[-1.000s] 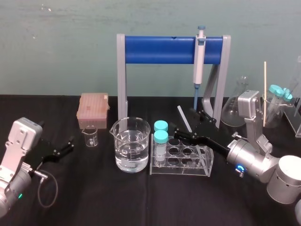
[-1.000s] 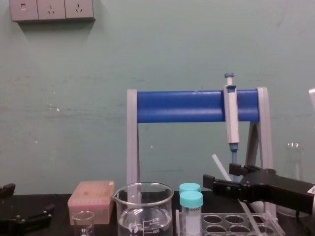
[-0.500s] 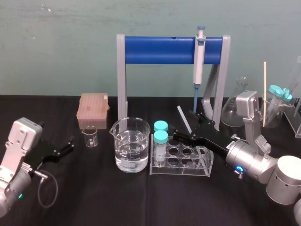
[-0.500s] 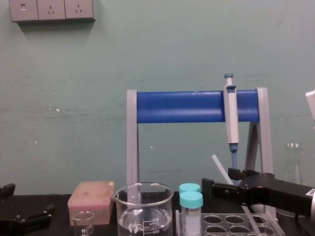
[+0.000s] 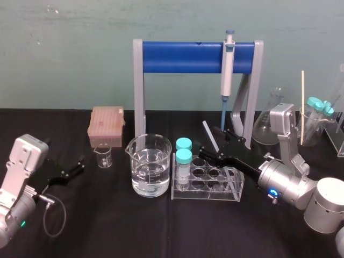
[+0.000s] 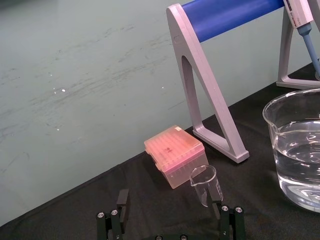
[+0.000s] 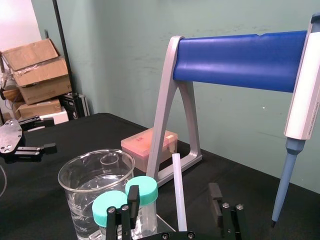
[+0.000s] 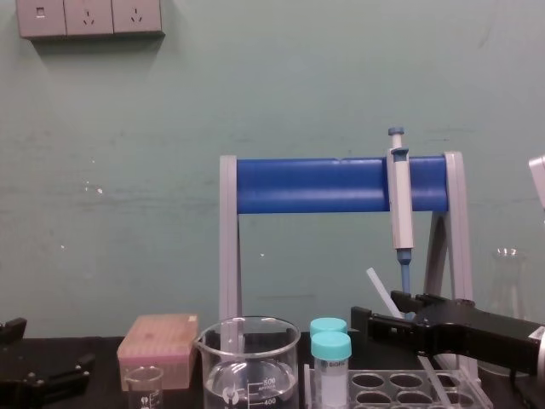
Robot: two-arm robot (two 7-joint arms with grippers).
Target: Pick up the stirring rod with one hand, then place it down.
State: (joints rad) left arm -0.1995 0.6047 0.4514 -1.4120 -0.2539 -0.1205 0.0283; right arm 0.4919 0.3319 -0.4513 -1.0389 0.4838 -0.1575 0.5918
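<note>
- Pale green painted wall (image 8: 128, 170) forms the whole backdrop, flecked with small white scuffs.
- Grey plastic strip of three wall sockets (image 8: 89, 17) is mounted high on it, toward the left.
- Matte black tabletop (image 5: 161, 220) runs back to the wall's base.
- Stacked brown cardboard boxes (image 7: 31, 70) stand beyond the table's edge, beside a thin black upright pole (image 7: 64, 55).

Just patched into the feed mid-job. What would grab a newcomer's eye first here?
The tall stand with the blue bar rises at the back middle of the table, a pipette hanging near its right end. In front of it, the right gripper reaches above the test tube rack, its fingers open on either side of the tilted stirring rod. The left gripper sits parked at the table's left, open.
</note>
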